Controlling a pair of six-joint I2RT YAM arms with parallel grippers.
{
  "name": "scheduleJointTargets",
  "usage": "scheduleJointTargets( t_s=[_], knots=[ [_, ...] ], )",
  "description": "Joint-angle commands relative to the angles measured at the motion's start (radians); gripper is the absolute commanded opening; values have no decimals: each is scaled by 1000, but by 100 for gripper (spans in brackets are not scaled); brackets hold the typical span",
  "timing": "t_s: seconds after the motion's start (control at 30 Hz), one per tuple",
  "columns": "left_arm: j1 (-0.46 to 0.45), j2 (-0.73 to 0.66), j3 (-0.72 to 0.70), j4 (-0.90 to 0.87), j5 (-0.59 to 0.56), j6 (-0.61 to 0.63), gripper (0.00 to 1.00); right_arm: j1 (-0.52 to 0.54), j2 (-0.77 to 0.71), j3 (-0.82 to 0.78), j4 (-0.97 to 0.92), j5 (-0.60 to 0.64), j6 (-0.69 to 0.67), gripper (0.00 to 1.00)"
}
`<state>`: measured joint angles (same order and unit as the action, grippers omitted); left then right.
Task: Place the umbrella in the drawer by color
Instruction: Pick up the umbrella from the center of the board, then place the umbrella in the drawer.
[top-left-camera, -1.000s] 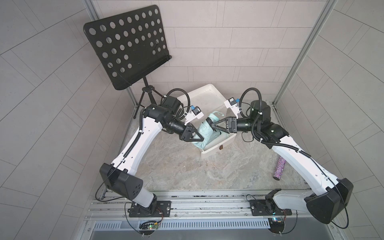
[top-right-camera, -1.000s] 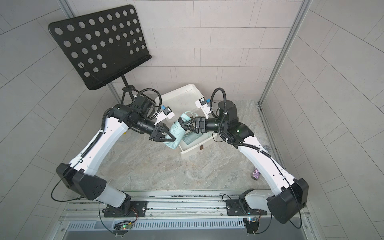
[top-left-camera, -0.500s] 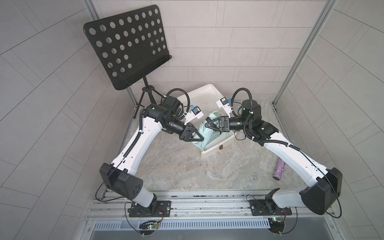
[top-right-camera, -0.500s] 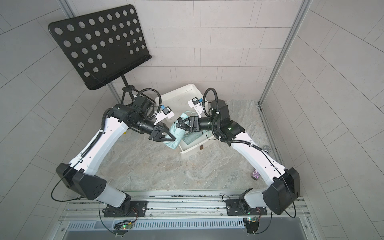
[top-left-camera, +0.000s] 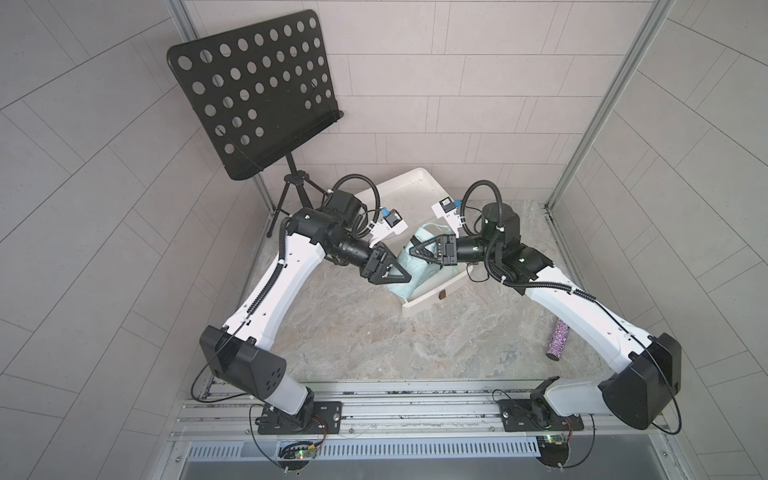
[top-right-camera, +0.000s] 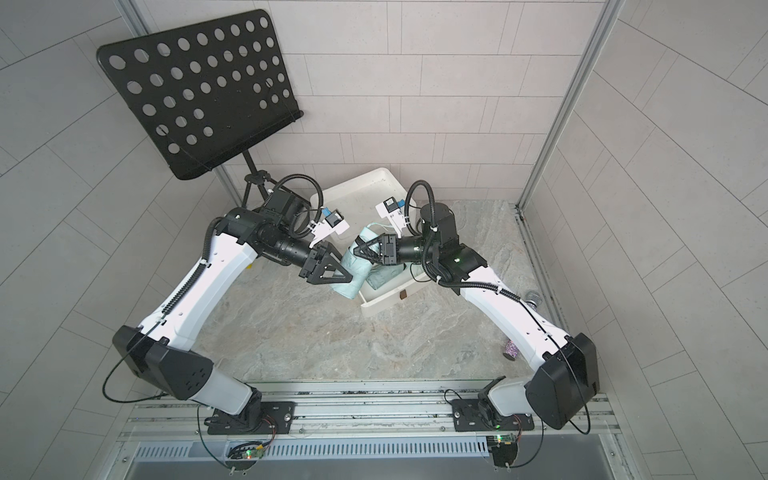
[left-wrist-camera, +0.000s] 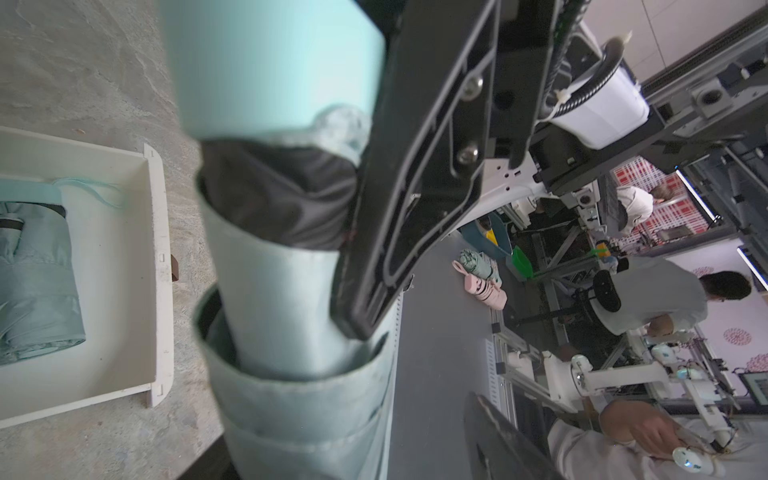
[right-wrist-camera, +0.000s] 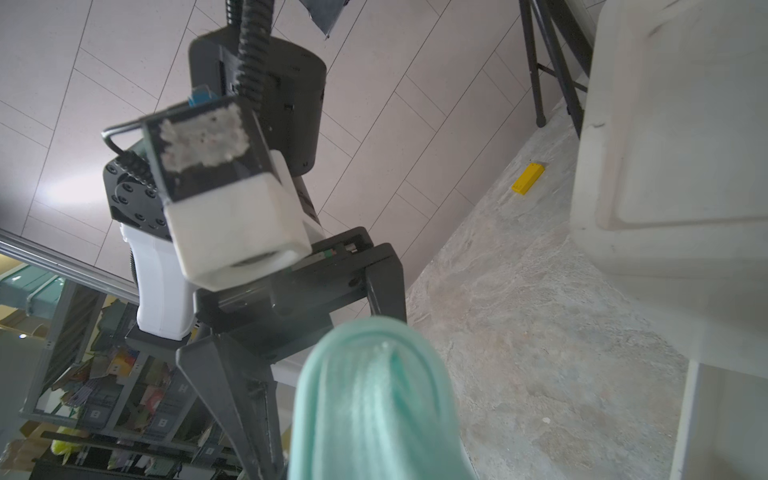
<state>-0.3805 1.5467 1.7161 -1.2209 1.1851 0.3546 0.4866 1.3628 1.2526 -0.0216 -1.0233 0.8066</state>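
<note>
While the left gripper (top-left-camera: 395, 268) stands wide beside the mint umbrella (top-left-camera: 409, 262), the right gripper (top-left-camera: 417, 252) pinches its far upper end; it slants over the left rim of the drawer (top-left-camera: 428, 297), whose opening lies just rightward.

We see a black perforated music stand (top-left-camera: 253, 91) on its tripod at the far left corner of the stone counter (top-left-camera: 353, 332), with a small yellow block (right-wrist-camera: 528, 178) lying near its legs.
</note>
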Motion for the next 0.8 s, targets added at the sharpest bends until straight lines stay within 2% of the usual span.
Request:
scheduleJointTargets(
  t_s=[0.0, 0.17, 0.27, 0.57, 0.77],
  knots=[
    [46, -44, -22, 111, 2, -85, 79, -55, -69, -12, -8, 54, -10, 27],
    [143, -84, -45, 242, -78, -198, 79, -184, -123, -84, 32, 108, 87, 27],
    [166, -121, -66, 299, -151, -219, 79, -227, -112, -120, 57, 116, 136, 27],
    [163, -251, -255, 503, -427, -247, 79, -241, -19, -116, -127, 285, 116, 27],
    [164, -269, -328, 555, -456, -252, 79, -241, 78, -135, -106, 321, 165, 27]
  ],
)
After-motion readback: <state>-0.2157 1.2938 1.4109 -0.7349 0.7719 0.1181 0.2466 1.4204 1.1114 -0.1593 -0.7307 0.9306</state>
